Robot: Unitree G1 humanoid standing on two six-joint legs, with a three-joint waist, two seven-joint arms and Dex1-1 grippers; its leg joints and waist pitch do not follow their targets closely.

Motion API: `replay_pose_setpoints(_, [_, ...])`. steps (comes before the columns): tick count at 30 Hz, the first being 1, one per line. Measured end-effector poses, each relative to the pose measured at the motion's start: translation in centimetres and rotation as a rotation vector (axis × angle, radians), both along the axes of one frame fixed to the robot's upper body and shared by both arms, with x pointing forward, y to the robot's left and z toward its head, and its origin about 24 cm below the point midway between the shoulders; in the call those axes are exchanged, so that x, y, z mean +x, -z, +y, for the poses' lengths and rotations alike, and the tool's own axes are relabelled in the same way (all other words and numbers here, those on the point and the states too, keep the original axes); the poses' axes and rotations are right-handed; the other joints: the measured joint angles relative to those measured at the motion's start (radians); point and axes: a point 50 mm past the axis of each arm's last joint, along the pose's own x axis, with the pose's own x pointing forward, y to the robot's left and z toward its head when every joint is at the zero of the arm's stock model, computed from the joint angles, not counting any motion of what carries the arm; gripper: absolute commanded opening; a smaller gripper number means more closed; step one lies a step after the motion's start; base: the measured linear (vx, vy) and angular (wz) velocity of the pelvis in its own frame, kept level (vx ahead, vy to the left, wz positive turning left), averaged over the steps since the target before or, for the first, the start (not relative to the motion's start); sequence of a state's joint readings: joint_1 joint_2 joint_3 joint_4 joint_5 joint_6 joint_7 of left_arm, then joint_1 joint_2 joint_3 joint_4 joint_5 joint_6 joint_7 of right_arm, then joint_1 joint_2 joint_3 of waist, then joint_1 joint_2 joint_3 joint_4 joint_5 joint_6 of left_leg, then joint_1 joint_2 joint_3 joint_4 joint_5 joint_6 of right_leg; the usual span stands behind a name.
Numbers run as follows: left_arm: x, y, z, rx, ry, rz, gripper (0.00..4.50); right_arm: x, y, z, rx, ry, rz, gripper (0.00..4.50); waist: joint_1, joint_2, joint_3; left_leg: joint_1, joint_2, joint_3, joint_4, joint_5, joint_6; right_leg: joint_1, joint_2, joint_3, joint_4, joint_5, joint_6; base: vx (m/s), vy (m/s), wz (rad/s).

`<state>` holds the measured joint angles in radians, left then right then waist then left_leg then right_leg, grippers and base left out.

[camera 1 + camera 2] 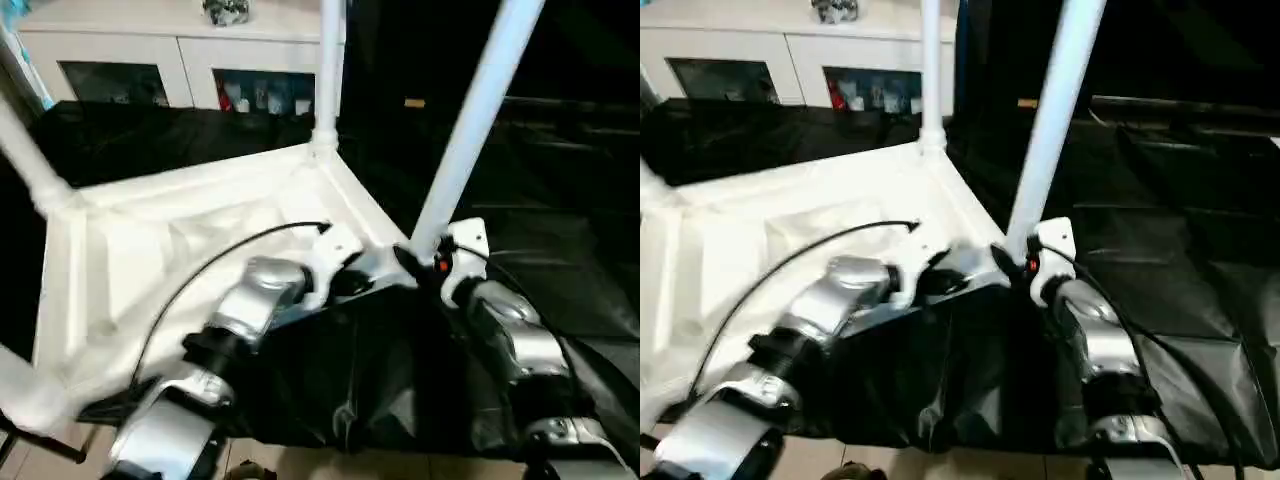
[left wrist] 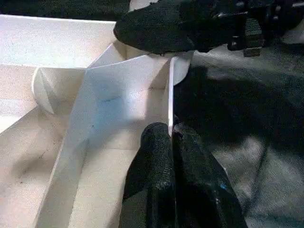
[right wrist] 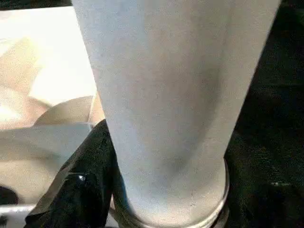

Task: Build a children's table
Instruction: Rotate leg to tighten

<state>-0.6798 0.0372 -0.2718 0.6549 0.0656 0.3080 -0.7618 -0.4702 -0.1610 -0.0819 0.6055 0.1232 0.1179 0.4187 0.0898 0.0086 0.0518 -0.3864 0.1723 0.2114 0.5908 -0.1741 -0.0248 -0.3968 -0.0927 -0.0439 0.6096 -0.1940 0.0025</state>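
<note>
The left gripper's (image 2: 173,137) black fingers were pinched shut on the raised rim of the upturned white plastic table (image 1: 190,240); the right gripper (image 1: 425,262) clasped a tapered white leg (image 3: 175,95) at its corner socket. Black sheeting (image 1: 560,260) covered the bench, a white glass-doored cabinet (image 1: 180,60) behind.

A furnished indoor room, seemingly a home or a mock-up of one, is suggested. Well beyond the grippers a white cabinet (image 1: 180,60) with glass doors is seen, small colourful items kept behind the glass. A black sheet (image 1: 560,290) is spread beneath the work, and pale floor tiles (image 1: 330,465) are glimpsed below.
</note>
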Motion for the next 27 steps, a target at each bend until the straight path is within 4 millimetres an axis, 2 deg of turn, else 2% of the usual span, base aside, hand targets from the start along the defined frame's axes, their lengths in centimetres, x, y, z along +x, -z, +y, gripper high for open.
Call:
replay_pose_setpoints(3, [0.0, 0.0, -0.2, 0.004, 0.002, -0.008, 0.00, 0.1, 0.0, 0.1, -0.003, 0.015, -0.008, 2.66, 0.001, 0.000, 0.000, 0.000, 0.000, 0.000, -0.001, 0.000, 0.000, 0.000, 0.000, 0.000, 0.000, 0.000, 0.001, 0.000, 0.000, 0.00])
replay_pose_setpoints(4, [0.0, 0.0, -0.2, 0.006, 0.004, -0.011, 0.00, 0.1, 0.0, 0.0, 0.000, 0.017, -0.009, 3.22, 0.001, 0.000, 0.000, -0.001, 0.000, 0.000, -0.001, 0.000, 0.000, -0.001, 0.000, 0.000, 0.000, 0.000, 0.001, 0.000, 0.000, 0.00])
replay_pose_setpoints(5, [0.0, 0.0, -0.2, 0.007, 0.004, -0.013, 0.00, 0.1, 0.0, 0.1, 0.004, 0.019, -0.009, 3.36, 0.001, 0.000, 0.000, -0.001, 0.000, 0.000, -0.001, 0.000, 0.000, -0.001, 0.000, 0.000, 0.000, 0.000, 0.001, 0.000, 0.000, 0.00])
replay_pose_setpoints(13, [-0.1, -0.2, 0.5, 0.017, 0.055, -0.028, 0.00, -0.2, -0.2, -0.2, 0.036, -0.063, -0.005, 3.90, -0.001, 0.000, 0.000, -0.001, 0.000, 0.000, -0.002, 0.000, 0.000, -0.002, 0.000, -0.001, 0.000, -0.001, 0.001, 0.000, 0.000, 0.00])
replay_pose_setpoints(18, [-0.7, -0.2, 1.9, -0.001, 0.157, -0.016, 0.00, -1.2, -0.7, -1.4, -0.007, -0.278, 0.012, 3.90, 0.001, 0.000, 0.001, -0.003, 0.001, 0.000, -0.002, 0.000, 0.000, -0.004, 0.000, -0.001, -0.001, -0.002, 0.003, 0.000, 0.000, 0.00])
replay_pose_setpoints(27, [-1.5, -0.2, 4.0, -0.001, 0.298, 0.042, 0.00, -3.6, -0.8, -2.3, -0.067, -0.588, 0.049, 3.90, 0.009, 0.000, 0.001, -0.003, 0.001, 0.000, -0.001, 0.000, 0.000, -0.003, 0.000, -0.001, 0.000, -0.002, 0.003, 0.000, 0.000, 0.00])
